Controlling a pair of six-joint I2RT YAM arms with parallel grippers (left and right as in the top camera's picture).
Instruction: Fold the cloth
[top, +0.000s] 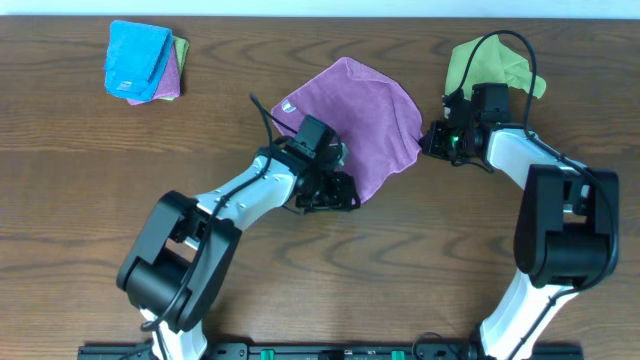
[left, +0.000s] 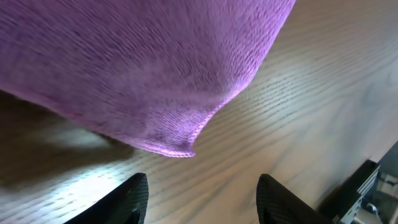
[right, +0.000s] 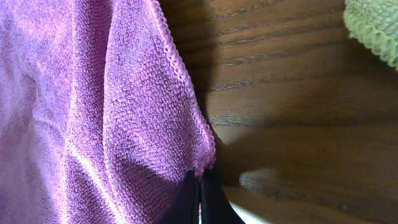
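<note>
The purple cloth (top: 365, 120) lies rumpled in the middle of the table, a small white tag at its left edge. My left gripper (top: 335, 193) is at the cloth's near corner. In the left wrist view its fingers (left: 202, 202) are open and empty, with the cloth's corner (left: 180, 146) hanging just ahead of them above the wood. My right gripper (top: 428, 142) is at the cloth's right corner. In the right wrist view its fingers (right: 200, 193) are shut on the cloth's corner (right: 124, 112).
A lime-green cloth (top: 490, 65) lies at the back right, just behind my right arm; its edge shows in the right wrist view (right: 376, 31). A stack of folded cloths with a blue one (top: 140, 60) on top sits at the back left.
</note>
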